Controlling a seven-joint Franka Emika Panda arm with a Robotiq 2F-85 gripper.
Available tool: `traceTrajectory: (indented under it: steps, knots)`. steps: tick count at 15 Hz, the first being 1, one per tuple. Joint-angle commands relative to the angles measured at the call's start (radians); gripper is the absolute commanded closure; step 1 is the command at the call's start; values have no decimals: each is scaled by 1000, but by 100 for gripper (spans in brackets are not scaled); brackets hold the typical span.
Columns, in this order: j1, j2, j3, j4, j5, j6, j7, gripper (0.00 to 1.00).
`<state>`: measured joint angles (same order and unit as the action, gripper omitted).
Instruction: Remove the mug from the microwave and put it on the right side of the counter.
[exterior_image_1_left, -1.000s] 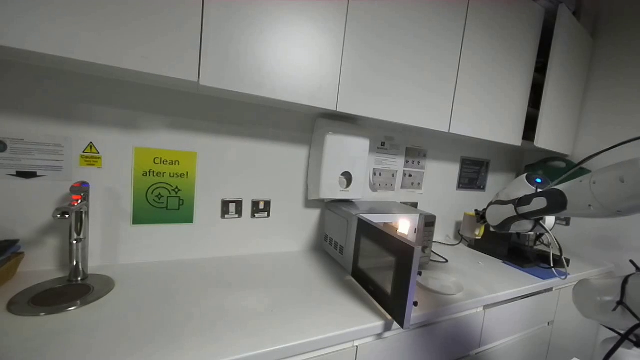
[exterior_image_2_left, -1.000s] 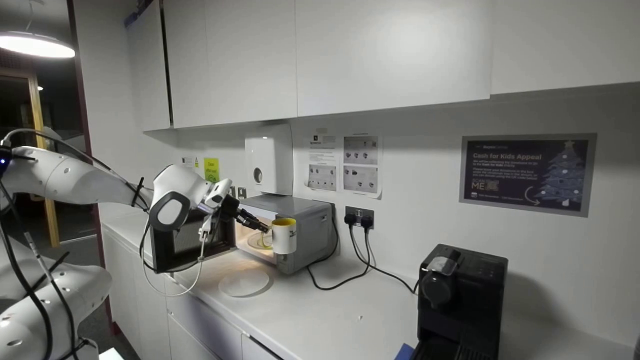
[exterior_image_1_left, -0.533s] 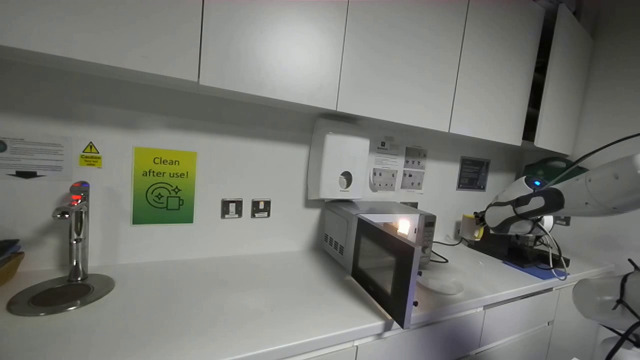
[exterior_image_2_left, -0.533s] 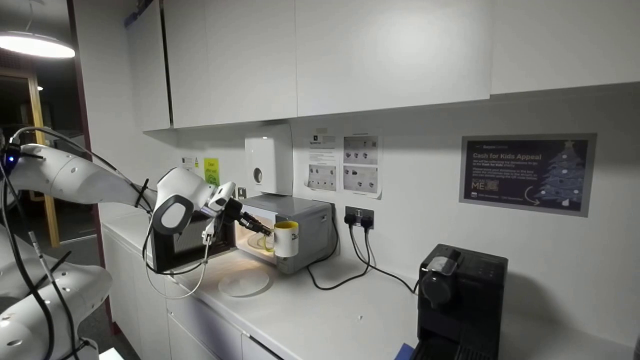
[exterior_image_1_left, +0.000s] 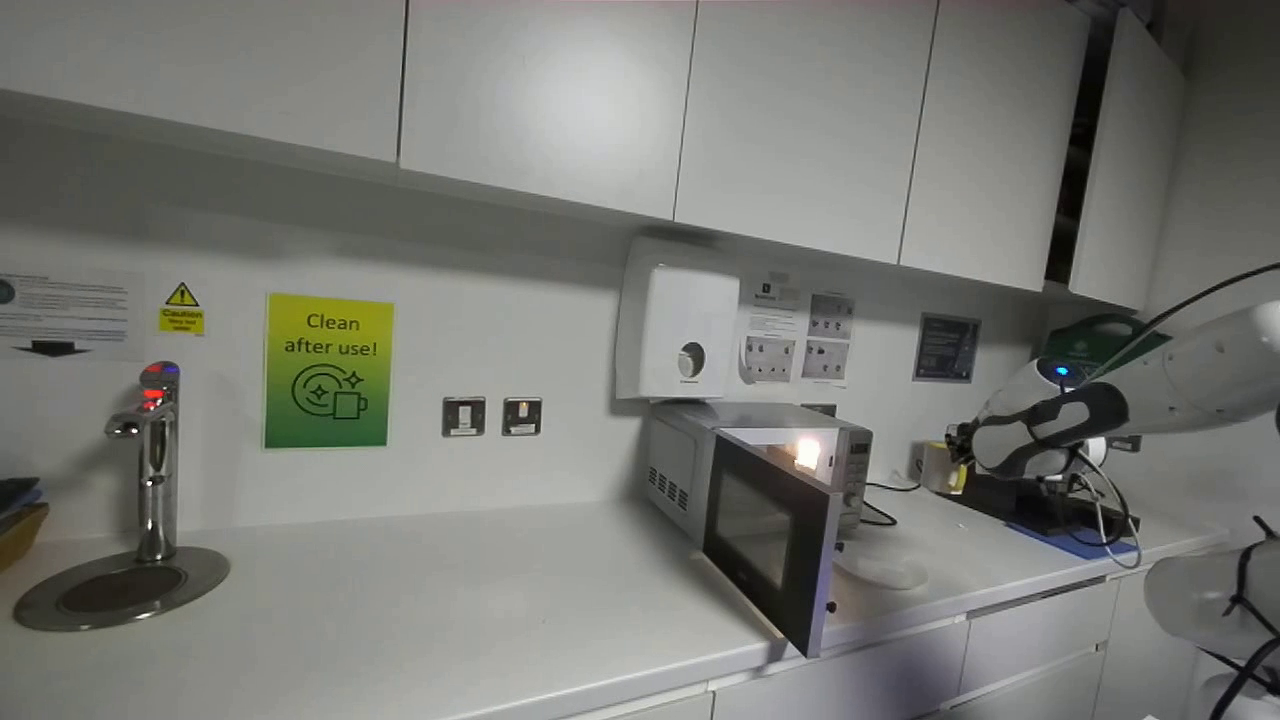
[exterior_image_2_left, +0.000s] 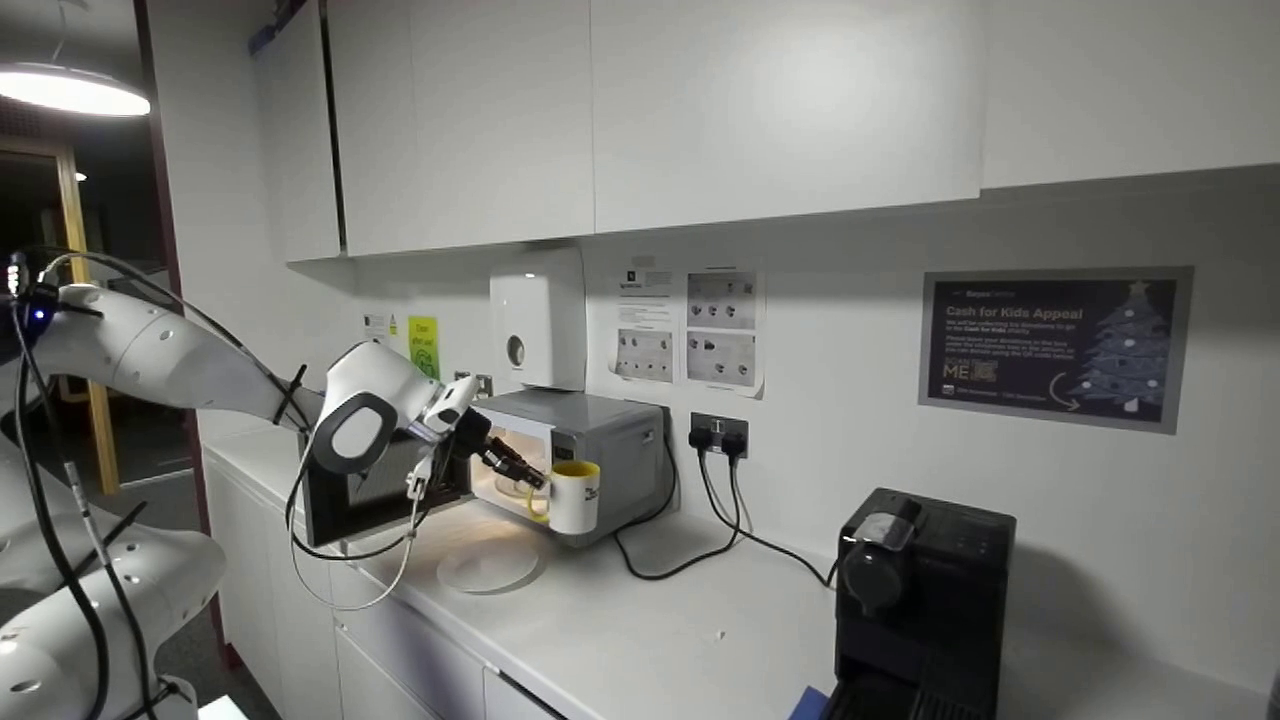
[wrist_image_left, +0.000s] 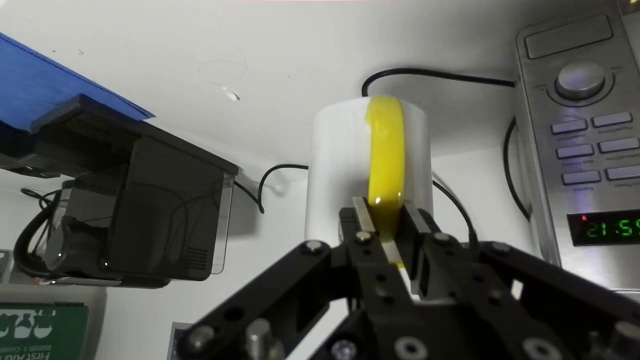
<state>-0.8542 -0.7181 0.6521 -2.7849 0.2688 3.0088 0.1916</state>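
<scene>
1. In an exterior view, the mug (exterior_image_1_left: 936, 469) is held in the air by the gripper (exterior_image_1_left: 956, 443), outside the microwave (exterior_image_1_left: 675, 465), whose door (exterior_image_1_left: 765, 540) is swung open. Near the door, a pale disc (exterior_image_1_left: 885, 570) is carried by the table (exterior_image_1_left: 480, 600).
2. In an exterior view, the mug is seen upright above the table, with part of the microwave covered by it and its yellow handle (exterior_image_2_left: 537, 507) turned toward the gripper. The coffee machine (exterior_image_2_left: 925, 590) is placed well apart from the mug.
3. In the wrist view, shown upside down, the yellow handle is clenched between the gripper's fingers (wrist_image_left: 372, 265). Green digits are lit on the control panel (wrist_image_left: 582, 150). A blue mat (wrist_image_left: 50, 87) is seen by the coffee machine's base.
</scene>
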Motion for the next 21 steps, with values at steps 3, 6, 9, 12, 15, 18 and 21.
traceTrajectory:
  steps: [3,6,9,12,15,18,21]
  knots:
    - [-49,80,-58,5,-176,107,126,96]
    - [-89,128,-64,12,-210,147,145,96]
    - [-148,176,-43,16,-224,195,147,96]
    - [-235,223,14,18,-206,260,129,96]
    - [-350,252,101,20,-200,319,133,96]
    - [-489,251,218,21,-183,360,138,96]
    - [-653,218,363,28,-149,374,163,96]
